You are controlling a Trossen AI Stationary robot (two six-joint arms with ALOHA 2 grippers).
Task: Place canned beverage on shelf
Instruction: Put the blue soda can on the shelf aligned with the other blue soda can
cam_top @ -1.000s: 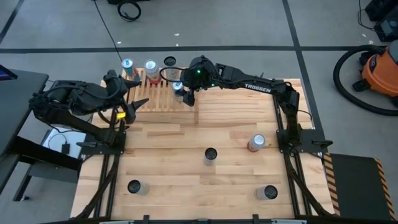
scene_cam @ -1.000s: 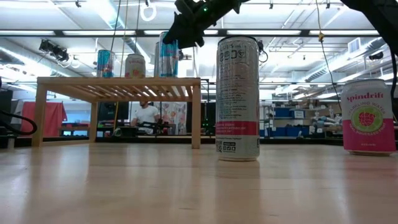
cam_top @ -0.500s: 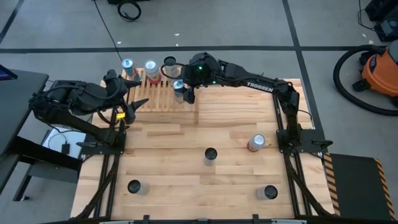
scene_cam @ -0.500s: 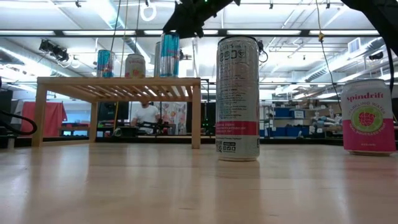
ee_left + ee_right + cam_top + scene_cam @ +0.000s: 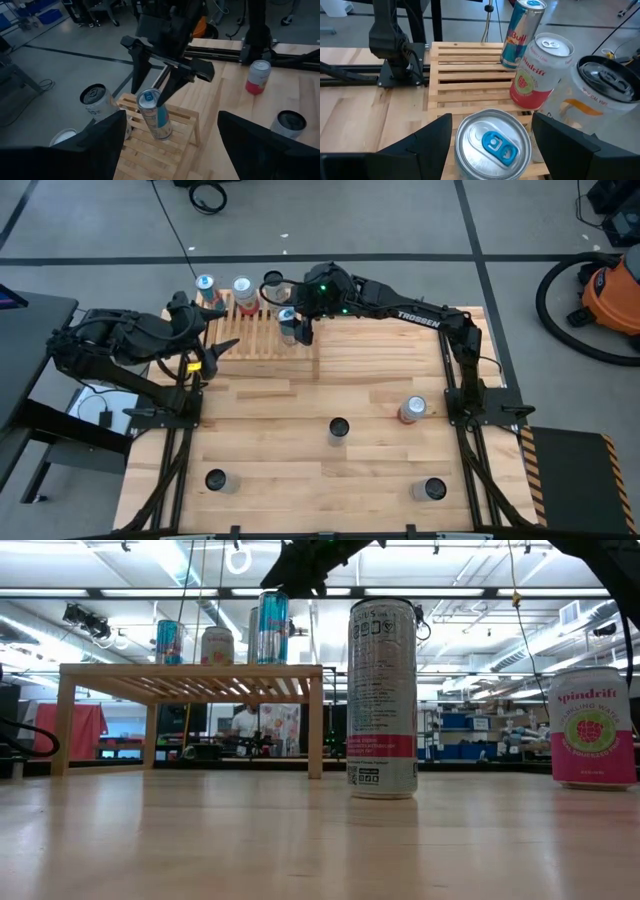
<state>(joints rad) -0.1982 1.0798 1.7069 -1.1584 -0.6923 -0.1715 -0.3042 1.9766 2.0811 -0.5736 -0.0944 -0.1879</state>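
The shelf, a low light-wood slatted rack, stands at the table's far left. A slim blue-and-white can stands upright on its slats, near its right end. My right gripper hovers open just above this can, one finger on either side of the can's top, touching nothing. Farther back on the shelf stand a blue Red Bull can, a pink Spindrift can and a white dark-lidded can. My left gripper waits open by the shelf's left end.
Loose cans stand on the table nearer the front: a tall dark-topped one in the middle, a pink Spindrift to its right, one at the near left and one at the near right. Bare wood lies between them.
My right gripper has risen a little, from around the upper part of the blue-and-white can to just above its top, with its fingers still apart. The can has stayed upright on the shelf.
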